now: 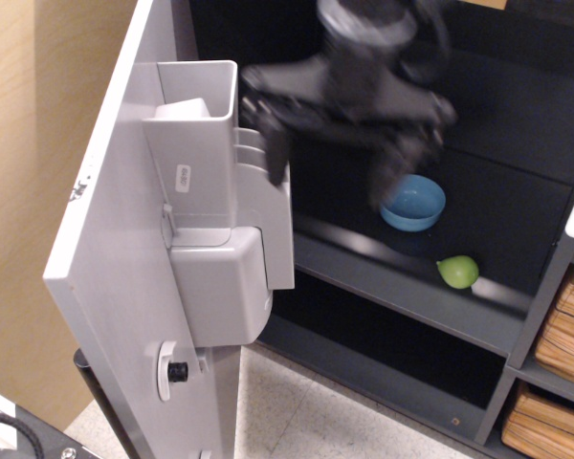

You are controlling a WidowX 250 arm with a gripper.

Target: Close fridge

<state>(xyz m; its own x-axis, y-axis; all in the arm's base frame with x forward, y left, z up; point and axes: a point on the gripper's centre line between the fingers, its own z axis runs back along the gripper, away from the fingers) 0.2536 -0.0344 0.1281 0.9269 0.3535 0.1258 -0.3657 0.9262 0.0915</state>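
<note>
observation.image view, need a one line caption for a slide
Motion-blurred open gripper beside the open fridge door's grey inner bins; blue bowl and green fruit on the shelf.

Tool (333,161) blurred, fingers spread wide & pointing down, wrist at top edge.
</note>
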